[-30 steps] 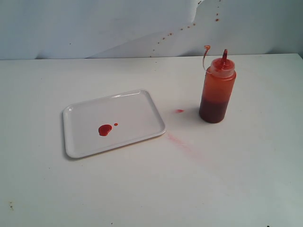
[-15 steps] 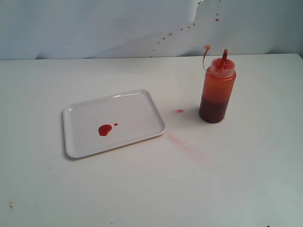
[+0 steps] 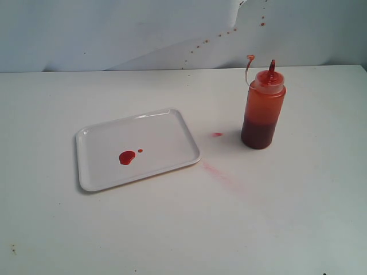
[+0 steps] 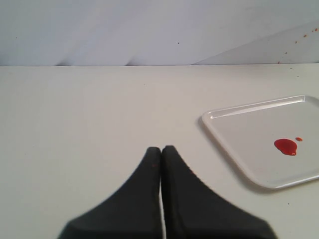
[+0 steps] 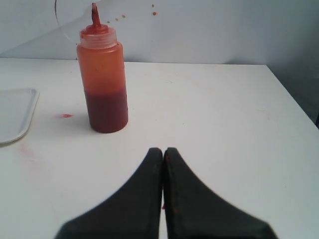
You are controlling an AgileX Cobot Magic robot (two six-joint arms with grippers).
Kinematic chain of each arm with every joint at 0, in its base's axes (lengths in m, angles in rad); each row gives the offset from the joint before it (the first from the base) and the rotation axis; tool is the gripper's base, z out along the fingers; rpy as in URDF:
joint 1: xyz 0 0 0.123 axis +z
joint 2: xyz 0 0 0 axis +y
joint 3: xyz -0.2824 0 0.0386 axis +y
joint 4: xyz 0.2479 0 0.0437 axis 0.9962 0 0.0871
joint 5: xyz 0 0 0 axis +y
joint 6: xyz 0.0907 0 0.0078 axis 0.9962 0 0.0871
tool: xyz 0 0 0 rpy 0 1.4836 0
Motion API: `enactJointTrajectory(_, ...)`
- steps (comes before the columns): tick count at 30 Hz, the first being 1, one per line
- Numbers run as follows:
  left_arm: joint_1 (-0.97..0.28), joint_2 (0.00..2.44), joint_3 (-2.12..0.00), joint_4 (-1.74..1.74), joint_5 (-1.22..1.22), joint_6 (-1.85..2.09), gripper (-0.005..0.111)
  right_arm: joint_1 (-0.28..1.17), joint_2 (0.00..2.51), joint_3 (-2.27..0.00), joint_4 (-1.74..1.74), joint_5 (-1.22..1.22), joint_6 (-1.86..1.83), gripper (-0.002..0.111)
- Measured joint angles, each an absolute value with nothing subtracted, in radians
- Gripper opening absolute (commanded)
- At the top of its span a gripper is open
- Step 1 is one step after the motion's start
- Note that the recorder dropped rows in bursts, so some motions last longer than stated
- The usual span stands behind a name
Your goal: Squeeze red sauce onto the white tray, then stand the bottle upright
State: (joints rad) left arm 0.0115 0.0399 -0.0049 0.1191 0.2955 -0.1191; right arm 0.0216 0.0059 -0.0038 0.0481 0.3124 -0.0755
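Nothing had shifted on the table (image 3: 172,229) since the earlier frames: tray, sauce and bottle lay just as they had a second before, and neither arm showed in the exterior view.

Furthest left, the left gripper (image 4: 161,149) had its two dark fingers pressed together with nothing between them, over bare table well apart from the tray's near corner. The white tray (image 3: 163,134) lay flat, left of centre and turned slightly askew. On it, toward the middle, sat the red sauce (image 3: 127,157), a glossy round blob with a tiny droplet (image 3: 140,150) just beside it on the bottle's side.

Right of the tray, a small red speck (image 3: 217,134) marked the table, and a faint pinkish smear (image 3: 221,173) trailed off from the tray's corner. Further right, the bottle (image 3: 262,109) stood upright on its base, clear of the tray, with plain translucent orange-red walls and darker sauce settled low inside. Its red nozzle (image 3: 272,66) pointed up and the thin cap strap (image 3: 248,69) curled off beside it.

Furthest right, the right gripper (image 5: 163,151) was likewise pressed together and empty, facing the bottle from a distance, not touching it.
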Motion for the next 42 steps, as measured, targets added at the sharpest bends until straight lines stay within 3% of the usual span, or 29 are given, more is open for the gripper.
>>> enactJointTrajectory(42, 0.011, 0.040, -0.005, 0.119, 0.296, -0.119, 0.000, 0.022, 0.006, -0.004, -0.005, 0.312, -0.023, 0.000)
